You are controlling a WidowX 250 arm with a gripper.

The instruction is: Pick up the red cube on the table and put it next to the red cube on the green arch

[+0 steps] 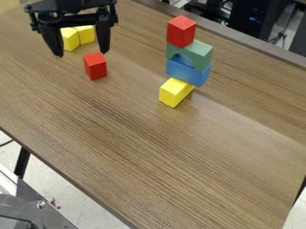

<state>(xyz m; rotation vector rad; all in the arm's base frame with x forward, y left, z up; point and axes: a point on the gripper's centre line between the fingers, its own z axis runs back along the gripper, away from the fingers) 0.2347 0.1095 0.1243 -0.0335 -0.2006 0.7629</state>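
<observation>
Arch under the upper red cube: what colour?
Green: the arch shows it best in the camera view.

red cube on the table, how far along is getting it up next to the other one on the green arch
Done: nothing yet, only the starting stack is there, one red cube on the green arch. In hand: nothing; the pincer hangs open near the loose red cube. Left: grip it, lift it and set it beside the upper cube.
</observation>
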